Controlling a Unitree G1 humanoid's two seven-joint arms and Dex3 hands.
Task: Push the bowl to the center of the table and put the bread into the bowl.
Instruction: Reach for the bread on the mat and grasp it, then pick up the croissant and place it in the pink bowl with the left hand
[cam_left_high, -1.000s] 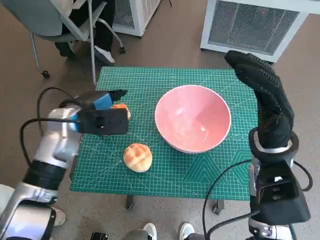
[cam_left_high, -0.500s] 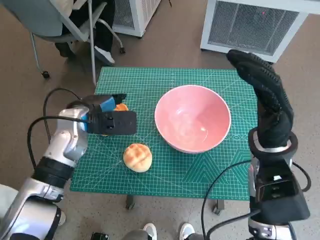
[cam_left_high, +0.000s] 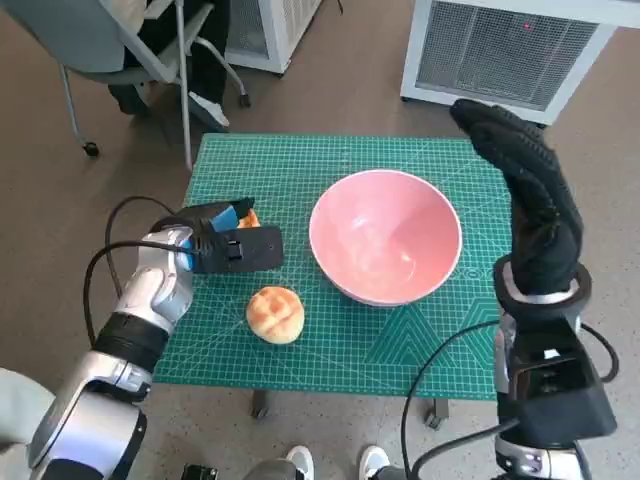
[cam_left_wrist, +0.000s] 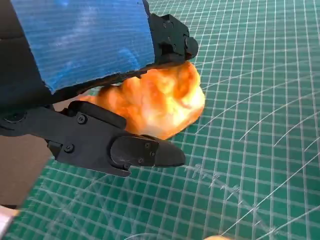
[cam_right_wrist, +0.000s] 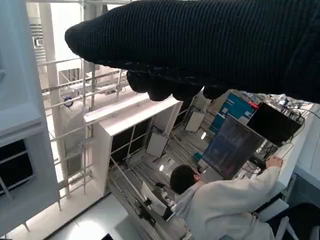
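Though mostly hidden by the left hand (cam_left_high: 222, 240) clasping it, an orange bread piece (cam_left_wrist: 160, 100) sits at nine o'clock of the pink bowl (cam_left_high: 385, 237), round bun (cam_left_high: 275, 314) at seven o'clock, green grid mat (cam_left_high: 300, 160) beneath, gloved right hand (cam_left_high: 530, 200) raised, fingers extended, holding nothing, no writing legible.

A green cutting mat (cam_left_high: 300, 165) is spread over the desk. A grey chair (cam_left_high: 120, 45) is seen at upper left, a white grilled cabinet (cam_left_high: 500, 50) at upper right. A person in white (cam_right_wrist: 220, 205) is seated at a monitor (cam_right_wrist: 232, 145).
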